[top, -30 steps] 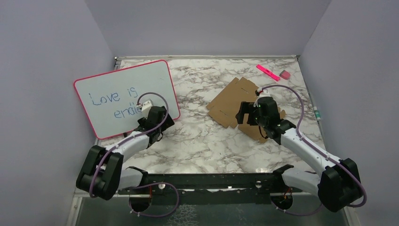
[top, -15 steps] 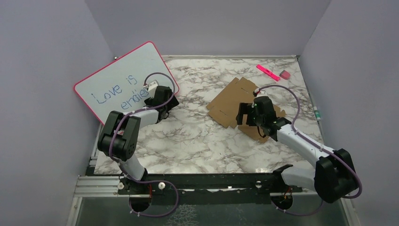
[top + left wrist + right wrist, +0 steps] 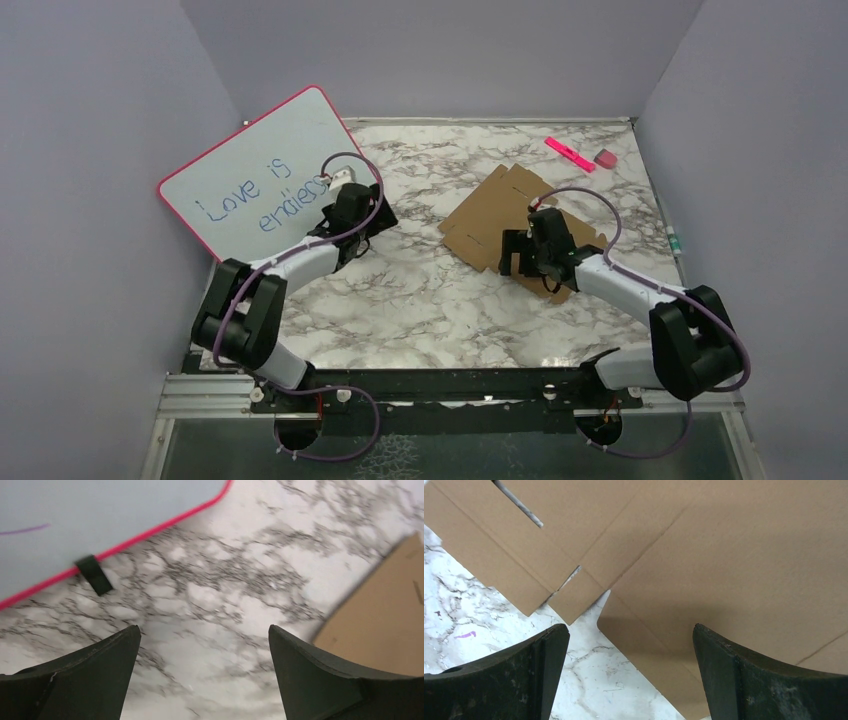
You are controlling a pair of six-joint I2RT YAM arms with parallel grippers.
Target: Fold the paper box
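Since paper box (image 3: 500, 212) lies flat on table (image 3: 420, 300) under right gripper (image 3: 516, 256), jaws wide apart: go low, hook flap edge, lift along crease imo. Left gripper (image 3: 358, 218), also spread, by whiteboard (image 3: 255, 180), should pin sheet.

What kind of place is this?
Probably a robot test booth: plain purple walls close in a marble-look table, a left arm and right arm are bolted at its near edge, and a flat paper box lies there.

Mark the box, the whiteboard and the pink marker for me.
box (image 3: 492, 212): top view, on its flat left panel, clear of the gripper.
whiteboard (image 3: 260, 150): top view, on the blank white area above the writing.
pink marker (image 3: 569, 154): top view, mid-barrel.
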